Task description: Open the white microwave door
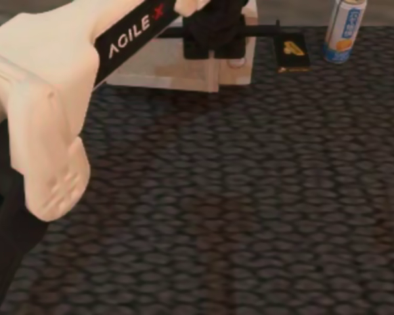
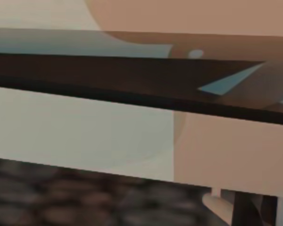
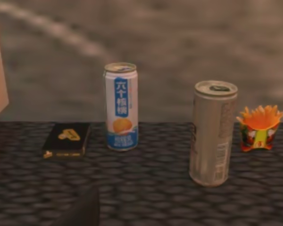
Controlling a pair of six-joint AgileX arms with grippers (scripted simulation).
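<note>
**Left arm at the microwave, far edge of the table**

From above I see my left arm [image 1: 65, 85] reaching from the near left across to the white microwave [image 1: 184, 69], which sits at the far edge of the table [image 1: 249, 216], a little left of centre. The left gripper [image 1: 213, 29] is a dark mass over the microwave's front, with a black bar running out to its right. I cannot tell whether its fingers are parted or closed. The white microwave door [image 2: 80, 127] fills my left wrist view as a pale panel very close to the camera, crossed by a dark band; how far it stands ajar I cannot tell.

Of my right gripper, a dark finger shows at the bottom edge of the right wrist view. The right wrist view shows a small black box [image 3: 66, 140], a white and blue can [image 3: 121, 107], a silver can [image 3: 213, 133] and a carton of fries [image 3: 259, 128] on the dark woven tabletop
</note>
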